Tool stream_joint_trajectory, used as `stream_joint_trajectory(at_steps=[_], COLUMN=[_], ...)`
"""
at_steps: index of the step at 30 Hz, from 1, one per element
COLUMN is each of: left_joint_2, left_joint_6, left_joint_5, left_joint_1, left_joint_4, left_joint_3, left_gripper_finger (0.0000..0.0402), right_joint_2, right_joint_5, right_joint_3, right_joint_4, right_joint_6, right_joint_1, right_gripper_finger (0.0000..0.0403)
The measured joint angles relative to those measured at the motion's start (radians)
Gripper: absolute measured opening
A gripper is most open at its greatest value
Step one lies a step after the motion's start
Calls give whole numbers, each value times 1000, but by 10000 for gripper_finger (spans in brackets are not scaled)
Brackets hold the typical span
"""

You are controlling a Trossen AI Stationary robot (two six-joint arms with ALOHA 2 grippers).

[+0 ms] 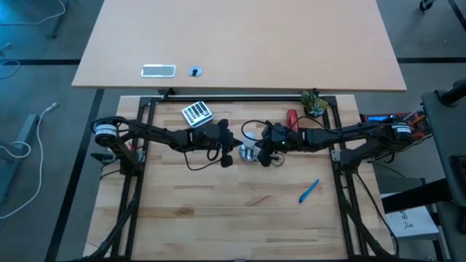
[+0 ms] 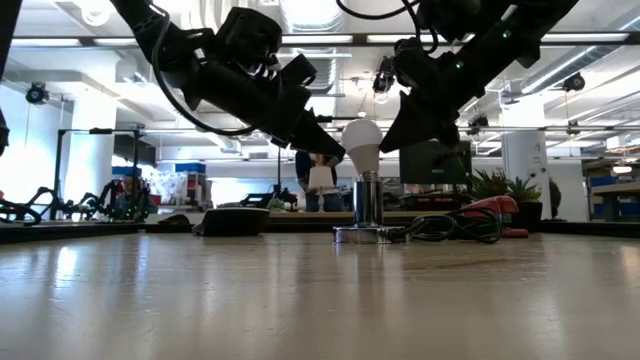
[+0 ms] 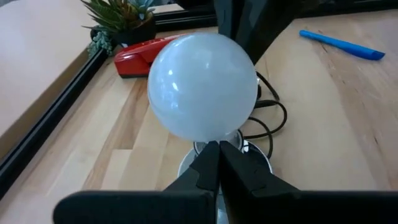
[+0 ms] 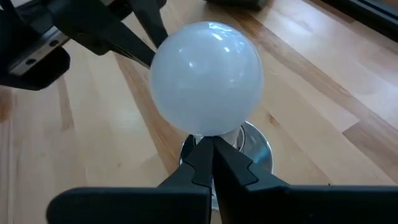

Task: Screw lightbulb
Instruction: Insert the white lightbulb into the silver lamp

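The lightbulb (image 2: 362, 140), a white frosted globe, stands upright with its narrow end in the shiny silver socket (image 2: 367, 205) at the table's middle. The socket's round base (image 2: 362, 235) rests on the wood, and a black cord (image 2: 440, 228) runs off from it. My left gripper (image 2: 337, 152) is shut at the globe's lower left side. My right gripper (image 2: 388, 148) is shut at its lower right side. From above, both grippers (image 1: 231, 153) (image 1: 265, 154) flank the bulb (image 1: 249, 151). My left gripper lays its shut fingertips (image 3: 217, 149) against the globe's lower part (image 3: 205, 134), where it narrows above the socket. It comes slanting down from the table's left. The bulb stands upright in the socket. My right gripper sets its shut fingertips (image 4: 206, 144) against the globe's lower part (image 4: 208, 127) on the opposite side. It comes slanting down from the table's right. The bulb stays upright between the two grippers.
A red stapler (image 1: 292, 118) and a small potted plant (image 1: 314, 103) sit behind the socket to the right. A white gridded object (image 1: 196, 113) lies at the back left. A blue pen (image 1: 309, 191) lies toward the near right. Bare wood stretches along the near side.
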State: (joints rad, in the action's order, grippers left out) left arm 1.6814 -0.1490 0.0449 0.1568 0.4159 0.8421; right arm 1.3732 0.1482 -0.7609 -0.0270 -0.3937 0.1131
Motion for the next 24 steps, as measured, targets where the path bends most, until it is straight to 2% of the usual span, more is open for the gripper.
stream_joint_trajectory(at_steps=[10,21,24], left_joint_2=[0,-2,-14], left_joint_6=[4,27,26], left_joint_5=[23,26,26], left_joint_1=[0,0,0], left_joint_4=[-18,-83,-81], left_joint_3=[0,0,0], left_gripper_finger=[0,0,0], right_joint_2=[66,28,20], right_joint_5=[1,2,37], right_joint_3=[0,-1,-1], right_joint_4=[-1,-68,-102], right_joint_6=[-7,-62,-79], right_joint_1=[-2,-18,-22], right_gripper_finger=[0,0,0])
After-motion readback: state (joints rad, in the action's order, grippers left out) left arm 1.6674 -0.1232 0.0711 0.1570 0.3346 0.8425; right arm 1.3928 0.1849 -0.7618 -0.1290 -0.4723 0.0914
